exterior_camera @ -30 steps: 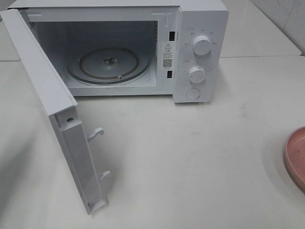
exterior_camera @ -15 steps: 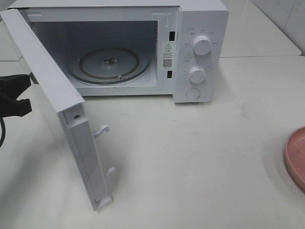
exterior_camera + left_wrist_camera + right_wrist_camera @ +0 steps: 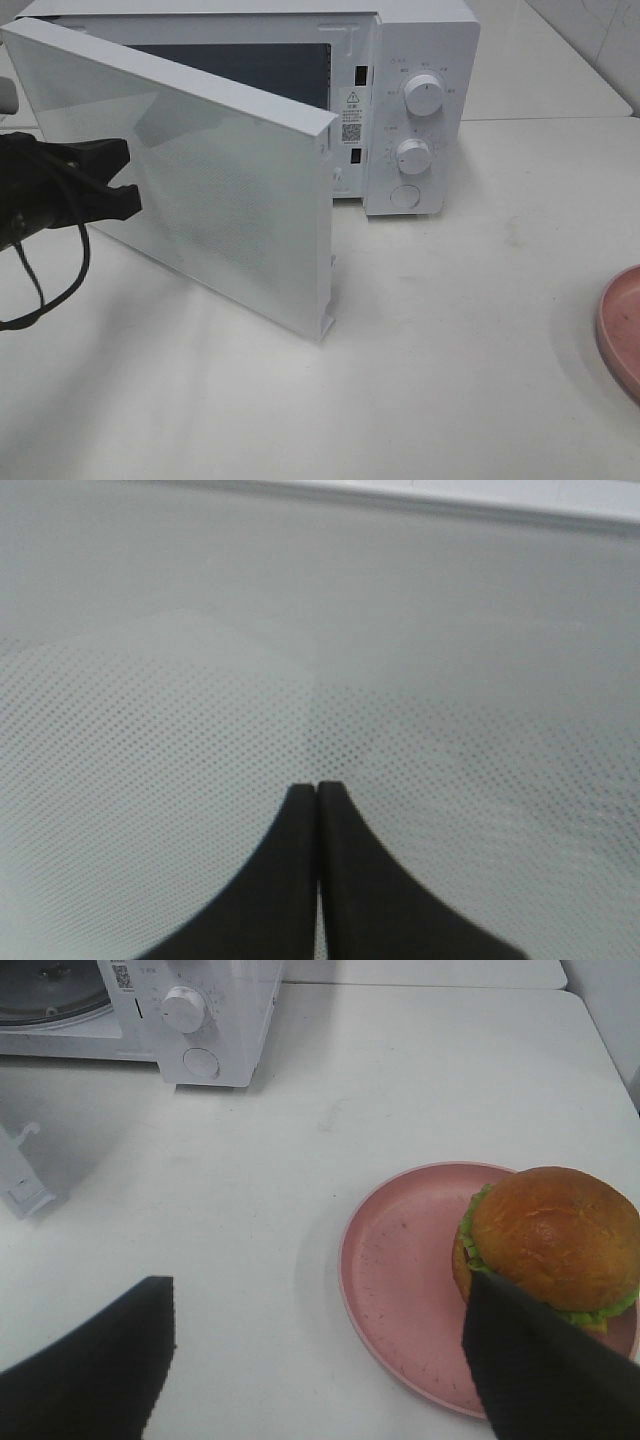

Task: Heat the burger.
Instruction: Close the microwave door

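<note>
**Door swings shut with the burger still on its plate**

From the high camera we see the microwave door (image 3: pixel 215 190) now swung well over the opening, where half a second ago it stood wide and the glass turntable showed. The left gripper (image 3: pixel 125 180) is against its outer face, pushing. The microwave (image 3: pixel 420 110) keeps its two knobs facing us, and only an edge of the pink plate (image 3: pixel 620 330) shows.

On the left wrist view, we see the fingertips (image 3: pixel 300 880) pressed together, flat against the dotted door panel.

On the right wrist view, the right gripper (image 3: pixel 320 1360) hangs spread wide, holding nothing, over the burger (image 3: pixel 550 1235) sitting on the plate. We judge that's trouble: the door closes on an empty oven.
</note>
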